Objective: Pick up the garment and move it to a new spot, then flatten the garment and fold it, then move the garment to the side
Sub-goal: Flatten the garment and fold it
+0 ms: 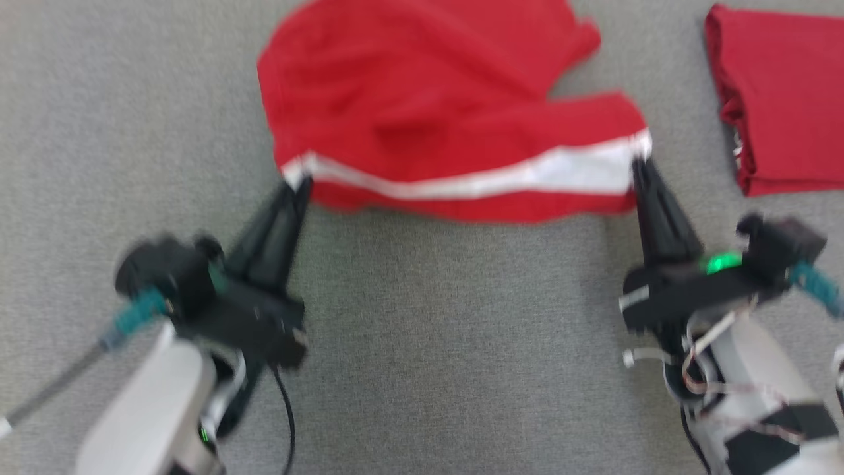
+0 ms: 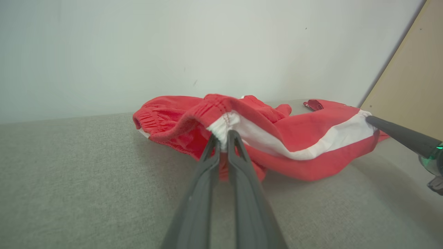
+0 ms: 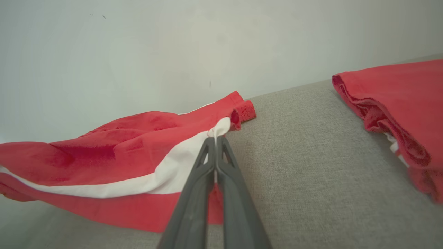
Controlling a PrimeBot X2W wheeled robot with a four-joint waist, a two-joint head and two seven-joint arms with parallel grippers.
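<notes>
Left gripper (image 1: 298, 185), right gripper (image 1: 638, 168): both pinched shut on white-banded edge of garment (image 1: 428, 99), one per corner. Band stretched between; rest rumpled on grey fabric surface (image 1: 428, 330). Judged mid-move or early flattening; fold and set-aside not yet done. Left wrist view adds gathered elastic waistband, blurred in head view; right wrist view adds layered edge of folded red pile (image 3: 398, 103).
</notes>
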